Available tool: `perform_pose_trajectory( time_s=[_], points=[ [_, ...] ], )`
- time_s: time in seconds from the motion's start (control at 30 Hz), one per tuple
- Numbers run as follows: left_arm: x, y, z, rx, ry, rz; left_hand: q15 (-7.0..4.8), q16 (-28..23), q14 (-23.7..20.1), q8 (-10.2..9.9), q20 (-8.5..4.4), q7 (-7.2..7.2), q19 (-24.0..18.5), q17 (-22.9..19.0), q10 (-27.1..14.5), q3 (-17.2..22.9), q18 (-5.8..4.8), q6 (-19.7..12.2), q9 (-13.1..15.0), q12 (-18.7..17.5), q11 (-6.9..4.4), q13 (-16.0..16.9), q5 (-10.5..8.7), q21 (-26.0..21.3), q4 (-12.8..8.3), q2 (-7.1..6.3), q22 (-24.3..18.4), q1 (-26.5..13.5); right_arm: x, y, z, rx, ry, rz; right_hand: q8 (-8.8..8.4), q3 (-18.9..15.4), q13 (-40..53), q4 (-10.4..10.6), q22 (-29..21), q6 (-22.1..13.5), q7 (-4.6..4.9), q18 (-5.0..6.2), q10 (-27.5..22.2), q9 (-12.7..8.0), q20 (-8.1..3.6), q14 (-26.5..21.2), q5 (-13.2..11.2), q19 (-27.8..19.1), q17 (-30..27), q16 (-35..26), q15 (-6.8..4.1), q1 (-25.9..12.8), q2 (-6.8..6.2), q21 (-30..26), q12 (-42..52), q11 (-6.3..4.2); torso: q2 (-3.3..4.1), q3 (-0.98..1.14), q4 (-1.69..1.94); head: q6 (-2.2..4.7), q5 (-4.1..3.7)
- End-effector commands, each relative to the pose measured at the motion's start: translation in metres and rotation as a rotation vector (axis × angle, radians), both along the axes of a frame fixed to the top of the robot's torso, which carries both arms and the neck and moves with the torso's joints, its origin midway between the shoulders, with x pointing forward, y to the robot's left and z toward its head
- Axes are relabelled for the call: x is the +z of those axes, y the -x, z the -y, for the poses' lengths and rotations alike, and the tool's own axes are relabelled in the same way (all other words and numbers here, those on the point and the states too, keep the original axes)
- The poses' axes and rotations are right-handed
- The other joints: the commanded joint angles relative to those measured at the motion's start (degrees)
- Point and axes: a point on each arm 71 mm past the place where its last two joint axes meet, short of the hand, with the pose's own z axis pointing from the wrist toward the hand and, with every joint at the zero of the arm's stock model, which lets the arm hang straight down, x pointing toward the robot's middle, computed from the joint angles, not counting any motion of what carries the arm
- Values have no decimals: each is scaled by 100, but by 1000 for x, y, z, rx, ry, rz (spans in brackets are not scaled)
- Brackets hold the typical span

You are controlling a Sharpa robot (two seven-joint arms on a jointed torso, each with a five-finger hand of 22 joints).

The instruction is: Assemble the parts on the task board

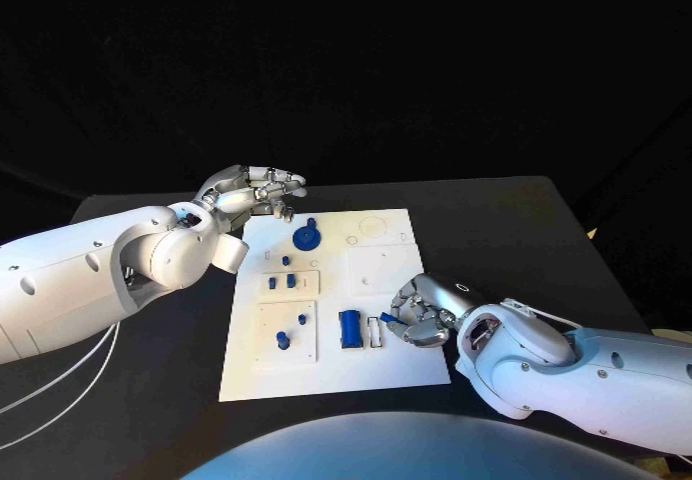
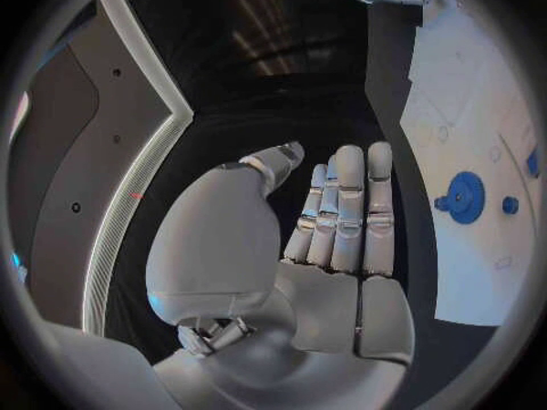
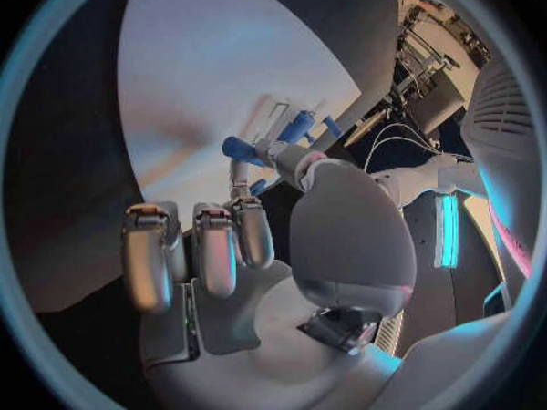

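The white task board [image 1: 378,372] lies in the middle of the black table. A round blue disc [image 1: 306,238] sits near its far edge, also seen as the disc [image 2: 465,196] in the left wrist view. Several small blue pegs [image 1: 290,281] stand in the board's left column, and a blue block [image 1: 351,329] stands nearer the front. My left hand [image 1: 261,190] hovers at the board's far left corner, fingers [image 2: 347,210] straight and holding nothing. My right hand [image 1: 420,313] sits at the board's right side and pinches a small blue peg [image 1: 387,319] beside the block; the pinched peg [image 3: 238,145] shows at the fingertips.
Black table [image 1: 505,230] surrounds the board on every side. The board's right half [image 1: 382,265] carries the blue block, a flat white plate, outlines and shallow recesses. My left forearm [image 1: 87,280] lies over the table's left part, my right forearm [image 1: 577,375] over its front right.
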Motion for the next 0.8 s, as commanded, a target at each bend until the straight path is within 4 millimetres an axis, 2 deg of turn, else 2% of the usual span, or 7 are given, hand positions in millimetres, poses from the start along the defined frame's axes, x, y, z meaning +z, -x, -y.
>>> perform_pose_trajectory(
  time_s=[0.03, 0.1, 0.3, 0.4, 0.57, 0.8],
  points=[
    [1, 1, 3, -14, 12, 7, 23, 22, -19, 39, 19, 7, 16, -6, -41, 11, 66, -28, 9, 30, 9, -9, 35, -23, 33, 7, -6, -38, -3, -1, -4, -21, -42, -49, 156, 34, 860, 29, 1447, 41, -60, -79, 155, 117, -52, 570, -45, 504, 1390, 17, -43, -127, 11, 28, 42, -30, 2, -4, -2, 0, -2],
    [1, 1, 3, -14, 12, 7, 23, 22, -19, 39, 19, 7, 16, -6, -41, 11, 66, -28, 9, 30, 9, -9, 35, -23, 33, 7, -6, -38, -6, -2, -9, -11, -38, -70, 135, 31, 852, 134, 1446, 51, -51, -79, 149, 98, -49, 570, -67, 503, 1390, 17, -38, -397, 33, 27, 26, -23, 5, 0, -2, 0, 6],
    [2, 1, 3, -14, 12, 6, 23, 22, -19, 39, 19, 7, 16, -6, -41, 11, 66, -28, 9, 30, 9, -9, 35, -23, 33, 7, -6, -38, -14, -4, -14, 4, -12, -112, 132, -8, 946, 216, 1454, 126, -64, -85, 220, 75, -50, 574, -225, 516, 1409, 25, -42, -682, 18, 53, 162, -31, 5, 2, -4, 0, 17],
    [2, 1, 2, -13, 11, 6, 23, 22, -19, 39, 19, 7, 16, -6, -41, 11, 66, -28, 9, 30, 9, -9, 35, -23, 33, 7, -6, -38, -17, -5, -15, 9, -1, -121, 131, -45, 1022, 292, 1464, 197, -79, -93, 275, 54, -58, 578, -442, 532, 1426, 32, -53, -864, 50, 87, 269, -44, 5, 4, -10, 0, 27],
    [2, 1, 3, -15, 11, 6, 23, 22, -19, 39, 19, 7, 16, -6, -41, 11, 66, -28, 9, 30, 9, -9, 35, -23, 33, 7, -6, -38, -18, -5, -18, 22, 6, -128, 138, -95, 1054, 328, 1464, 255, -93, -93, 296, 46, -66, 578, -616, 532, 1424, 31, -62, -971, 52, 87, 311, -54, -1, 7, -15, 0, 35],
    [2, 1, 2, -15, 10, 5, 23, 22, -19, 39, 19, 7, 16, -6, -41, 11, 66, -28, 9, 30, 9, -9, 35, -23, 33, 7, -6, -38, -19, -5, -19, 30, 16, -131, 151, -100, 1066, 315, 1464, 285, -107, -92, 304, 52, -68, 577, -638, 531, 1422, 31, -66, -967, 52, 85, 327, -63, 0, 6, -13, 0, 30]
  ],
)
